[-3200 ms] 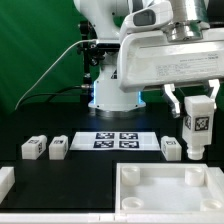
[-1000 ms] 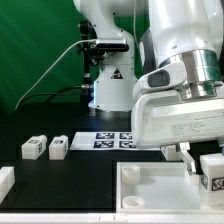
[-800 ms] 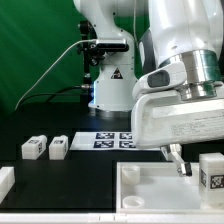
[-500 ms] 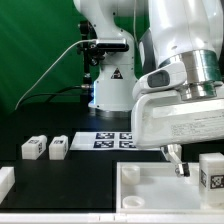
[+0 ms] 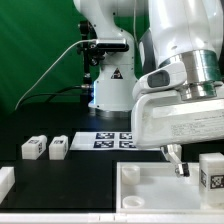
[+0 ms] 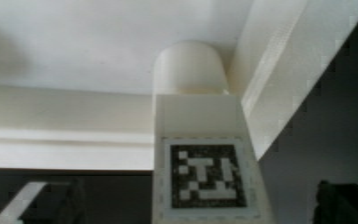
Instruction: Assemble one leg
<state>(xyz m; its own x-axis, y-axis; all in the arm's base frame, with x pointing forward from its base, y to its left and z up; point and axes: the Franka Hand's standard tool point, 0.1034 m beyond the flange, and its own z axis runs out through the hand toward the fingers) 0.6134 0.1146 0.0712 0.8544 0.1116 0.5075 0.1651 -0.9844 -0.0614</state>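
The leg (image 5: pixel 211 172), a small white block with a black-and-white tag, stands upright at the right corner of the large white tray-like piece (image 5: pixel 150 186). My gripper (image 5: pixel 200 165) is around it. One finger (image 5: pixel 177 160) stands apart from the leg at the exterior view's left. In the wrist view the leg (image 6: pixel 204 150) runs up the middle, its rounded end at the tray (image 6: pixel 69 110). The dark fingers (image 6: pixel 27 202) sit wide at both sides with gaps to the leg. The gripper (image 6: pixel 190 206) is open.
Two more small white legs (image 5: pixel 34 148) (image 5: pixel 58 147) lie on the black table at the exterior view's left. The marker board (image 5: pixel 117 140) lies behind the tray. Another white part (image 5: pixel 5 181) shows at the left edge. The robot's base stands at the back.
A second ago the finger was against the leg; it has moved away toward the exterior view's left, letting go. The leg has been lowered into place at the tray's corner.
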